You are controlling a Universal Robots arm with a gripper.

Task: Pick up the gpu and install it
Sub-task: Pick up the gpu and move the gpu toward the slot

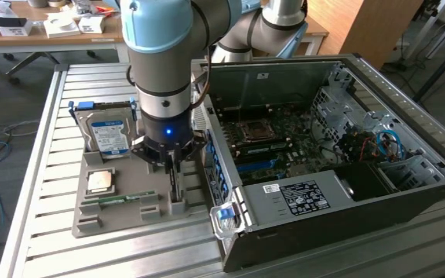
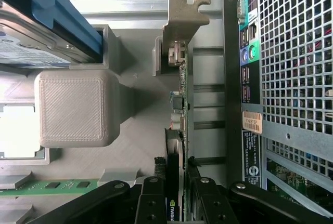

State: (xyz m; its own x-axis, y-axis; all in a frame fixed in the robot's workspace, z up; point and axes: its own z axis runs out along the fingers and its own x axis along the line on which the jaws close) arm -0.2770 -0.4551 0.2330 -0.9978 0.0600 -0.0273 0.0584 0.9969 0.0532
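Up close now: the gpu (image 2: 179,57), a thin dark card with a tan metal bracket, is being held upright on its long edge in the grey plastic tray (image 1: 122,223), just beside the open black computer case (image 1: 346,197). Its long axis is being kept parallel to the case's side wall. The black gripper (image 2: 175,174) is being clamped onto both faces. A green-and-white logo is being shown on the card. The case's orange barcode sticker (image 2: 252,122) cannot be read.

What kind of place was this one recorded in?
Most likely a robotics lab or workshop set up for computer assembly: an open desktop PC case lies on a slatted aluminium table beside a grey parts tray holding a hard drive, with a cluttered wooden desk behind.
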